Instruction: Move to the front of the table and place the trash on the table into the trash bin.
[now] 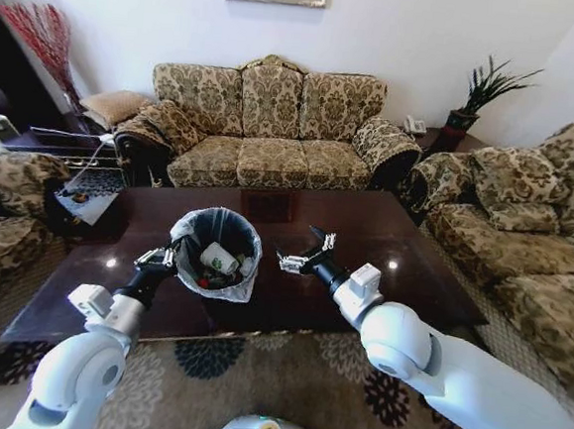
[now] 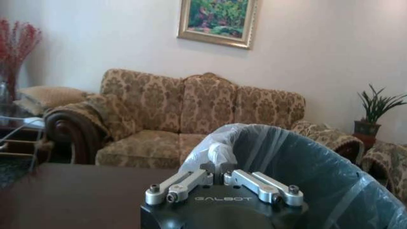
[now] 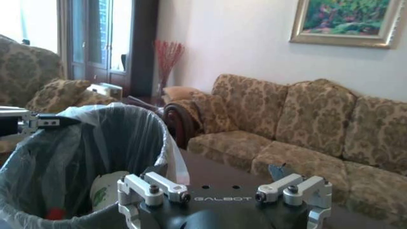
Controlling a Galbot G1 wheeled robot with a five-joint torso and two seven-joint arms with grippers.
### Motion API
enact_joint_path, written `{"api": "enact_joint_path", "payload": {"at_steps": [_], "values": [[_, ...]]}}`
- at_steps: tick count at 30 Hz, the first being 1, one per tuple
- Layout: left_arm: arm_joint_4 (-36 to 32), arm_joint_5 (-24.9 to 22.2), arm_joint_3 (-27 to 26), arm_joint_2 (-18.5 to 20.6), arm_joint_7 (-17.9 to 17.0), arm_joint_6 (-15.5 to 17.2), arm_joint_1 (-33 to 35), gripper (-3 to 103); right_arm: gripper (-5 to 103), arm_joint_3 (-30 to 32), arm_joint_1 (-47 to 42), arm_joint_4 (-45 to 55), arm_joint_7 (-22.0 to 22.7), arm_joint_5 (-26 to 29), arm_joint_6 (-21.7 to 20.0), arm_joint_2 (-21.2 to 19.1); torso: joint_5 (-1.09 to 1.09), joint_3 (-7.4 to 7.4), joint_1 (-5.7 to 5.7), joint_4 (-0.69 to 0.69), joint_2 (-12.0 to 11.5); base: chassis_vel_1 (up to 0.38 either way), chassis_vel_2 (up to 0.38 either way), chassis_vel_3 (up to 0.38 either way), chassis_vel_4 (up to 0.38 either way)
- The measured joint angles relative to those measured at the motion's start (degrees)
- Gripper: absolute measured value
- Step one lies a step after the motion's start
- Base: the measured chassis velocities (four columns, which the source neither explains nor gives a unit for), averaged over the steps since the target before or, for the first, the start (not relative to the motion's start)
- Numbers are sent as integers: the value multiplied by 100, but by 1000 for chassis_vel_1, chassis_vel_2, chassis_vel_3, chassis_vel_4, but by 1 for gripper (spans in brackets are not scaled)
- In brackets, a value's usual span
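Left gripper jaws were seen pinched shut on the liner rim of the small round black bag-lined trash bin | right gripper jaws were held wide open, empty, just beside the bin above the dark glossy mahogany surface | white cup and other litter lay inside the bin, between both jaws | bin was judged light; its thin bag soft, slippery and tearable, so the firm rim was judged the better hold.

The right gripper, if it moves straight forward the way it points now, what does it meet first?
Probably nothing close: the open right gripper points past the bag-lined round black trash bin, over bare dark glossy table. Farther on stands the patterned beige sofa, though depth is unclear.
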Motion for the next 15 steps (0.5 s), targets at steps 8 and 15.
{"api": "enact_joint_path", "payload": {"at_steps": [8, 15], "values": [[-20, -5, -2, 16, -48, 8, 4, 3, 100, -21, 27, -51, -19, 8, -63, 29, -1, 2, 6, 0, -1, 480, 12, -470, -15], [-24, -15, 20, 18, -60, 14, -16, 3, 100, -13, 33, -72, -31, 29, -87, -12, 2, 1, 4, -1, 0, 490, -58, -518, 50]]}}
